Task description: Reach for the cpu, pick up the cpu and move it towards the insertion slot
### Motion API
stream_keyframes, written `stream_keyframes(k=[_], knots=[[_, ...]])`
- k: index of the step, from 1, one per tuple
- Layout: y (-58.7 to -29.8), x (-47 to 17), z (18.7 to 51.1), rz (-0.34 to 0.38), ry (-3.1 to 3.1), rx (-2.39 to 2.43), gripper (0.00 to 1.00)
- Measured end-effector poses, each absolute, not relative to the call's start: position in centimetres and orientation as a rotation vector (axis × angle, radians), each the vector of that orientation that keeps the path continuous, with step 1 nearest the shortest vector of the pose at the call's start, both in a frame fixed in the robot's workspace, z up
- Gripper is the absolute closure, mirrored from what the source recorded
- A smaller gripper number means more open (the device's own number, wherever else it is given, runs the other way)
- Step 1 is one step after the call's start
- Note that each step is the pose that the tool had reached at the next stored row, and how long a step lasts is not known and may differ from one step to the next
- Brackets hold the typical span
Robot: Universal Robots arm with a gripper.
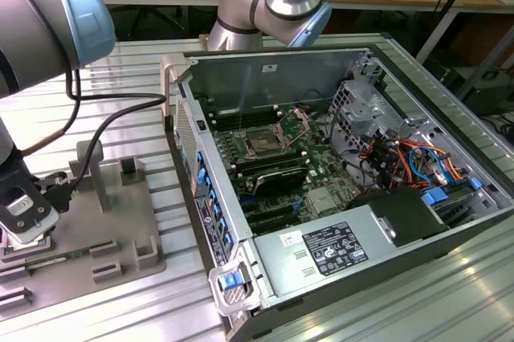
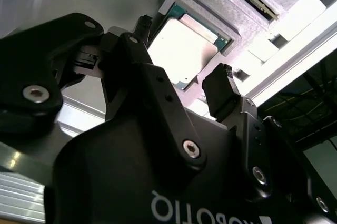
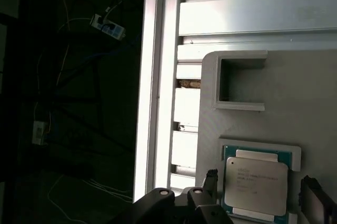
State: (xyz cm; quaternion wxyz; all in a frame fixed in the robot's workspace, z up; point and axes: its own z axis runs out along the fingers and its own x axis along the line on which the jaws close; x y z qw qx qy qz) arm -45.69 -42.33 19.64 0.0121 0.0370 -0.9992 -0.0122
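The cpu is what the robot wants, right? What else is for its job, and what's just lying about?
For the job: cpu in its grey tray; gripper, open around it; insertion slot in the computer case.
Just lying about: power supply; orange and blue cables; pale heatsink.

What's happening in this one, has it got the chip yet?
Not yet. The robot arm's tool hangs over the grey tray that sits to the exterior view's left of the open computer case. The chip lies flat in its recess in the tray. The tool's open fingers stand on either side of it without touching, so nothing is gripped. The socket is on the board inside the case, away from the tool.
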Motion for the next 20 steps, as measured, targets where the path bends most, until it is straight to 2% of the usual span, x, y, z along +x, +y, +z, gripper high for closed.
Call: stream_keyframes(k=[13, 15, 16, 20], knots=[[-42.2, -45.69, 18.91, -0.038, -3.115, 0.106, 0.32], [-42.2, -45.69, 18.9, -0.038, -3.115, 0.106, 0.34], [-42.2, -45.69, 18.89, -0.038, -3.115, 0.106, 0.41], [-42.2, -45.69, 18.89, -0.038, -3.115, 0.106, 0.41]])
